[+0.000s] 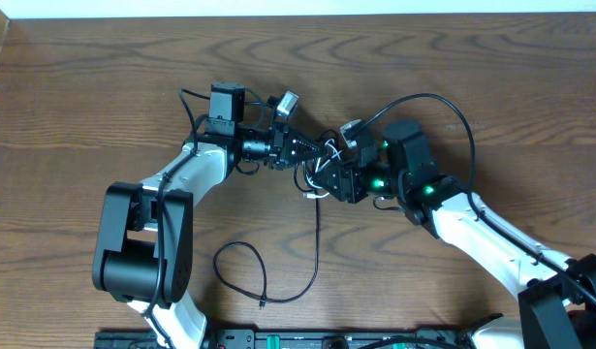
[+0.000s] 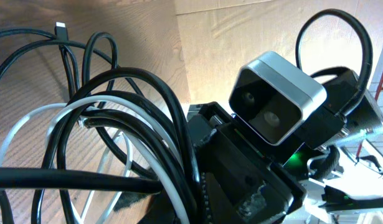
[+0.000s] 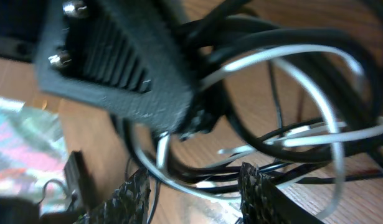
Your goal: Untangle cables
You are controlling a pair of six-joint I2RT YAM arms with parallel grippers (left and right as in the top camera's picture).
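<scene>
Above the brown wooden tabletop (image 1: 84, 116), my left gripper (image 1: 312, 153) clamps the tangled thin black and white cables (image 1: 317, 233); my right gripper (image 3: 194, 186) stands half-open around them.

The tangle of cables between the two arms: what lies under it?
Under the tangle only the wooden table shows, and one black cable trails away from it. The spot right beneath is hidden by the cables.

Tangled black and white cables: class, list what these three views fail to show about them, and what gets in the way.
Overhead: the thin black and white cables are tiny where knotted, covered by the left gripper and right gripper.
Left wrist: loops run off the bottom edge.
Right wrist: blur makes crossings unreadable.
</scene>
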